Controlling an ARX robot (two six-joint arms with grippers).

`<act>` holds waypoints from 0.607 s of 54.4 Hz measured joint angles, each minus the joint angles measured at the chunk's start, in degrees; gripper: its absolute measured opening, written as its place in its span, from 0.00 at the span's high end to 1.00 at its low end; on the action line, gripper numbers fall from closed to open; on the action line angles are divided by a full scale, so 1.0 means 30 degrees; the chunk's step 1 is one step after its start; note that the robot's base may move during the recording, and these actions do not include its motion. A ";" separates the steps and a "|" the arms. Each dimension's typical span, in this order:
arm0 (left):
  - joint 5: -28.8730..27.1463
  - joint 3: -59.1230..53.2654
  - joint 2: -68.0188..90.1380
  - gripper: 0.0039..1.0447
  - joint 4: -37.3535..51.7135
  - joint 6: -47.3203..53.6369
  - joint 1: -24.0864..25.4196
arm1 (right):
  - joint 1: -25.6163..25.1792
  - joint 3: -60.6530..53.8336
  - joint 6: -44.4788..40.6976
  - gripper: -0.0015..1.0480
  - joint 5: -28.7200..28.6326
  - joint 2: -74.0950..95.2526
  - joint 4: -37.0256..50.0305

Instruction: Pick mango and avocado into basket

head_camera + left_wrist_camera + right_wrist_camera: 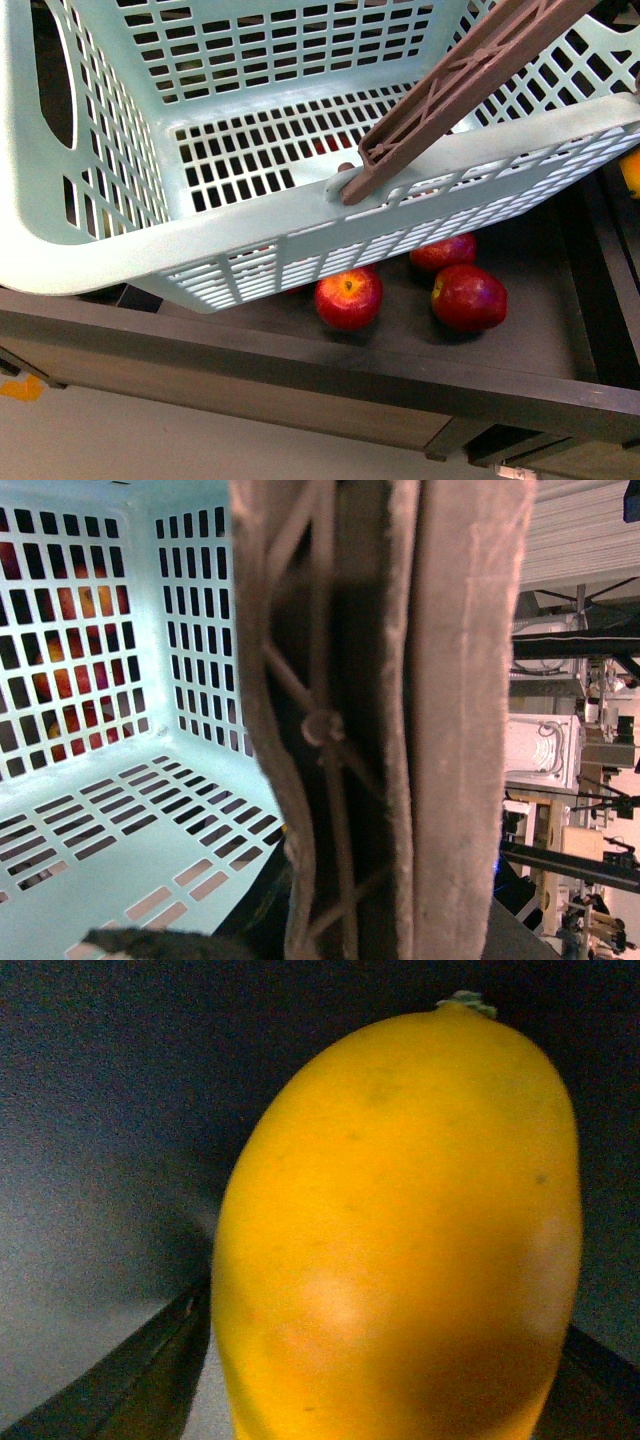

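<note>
Mango [400,1220] lies directly ahead of your right hand [385,1370] and fills its wrist view, long axis along the hand's reach, stem end away. The hand is narrowed on it, fingers [150,1370] against both flanks. Basket [120,250] hangs tilted above the apples [348,298]. Its handle [400,720] crowds the left wrist view, so I judge your left hand clamped there. Neither the right hand nor the avocado shows in the front view. Your next carry must clear the basket rim.

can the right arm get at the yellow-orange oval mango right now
Probably yes: the smooth yellow-orange oval mango fills the right wrist view, dark gripper fingers flank it, and nothing lies between.
</note>
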 joint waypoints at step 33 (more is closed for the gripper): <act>-0.0007 0.0000 0.0000 0.85 0.0000 0.0000 0.0000 | -0.0576 -0.5246 0.1027 0.41 -0.2229 -0.3045 0.2630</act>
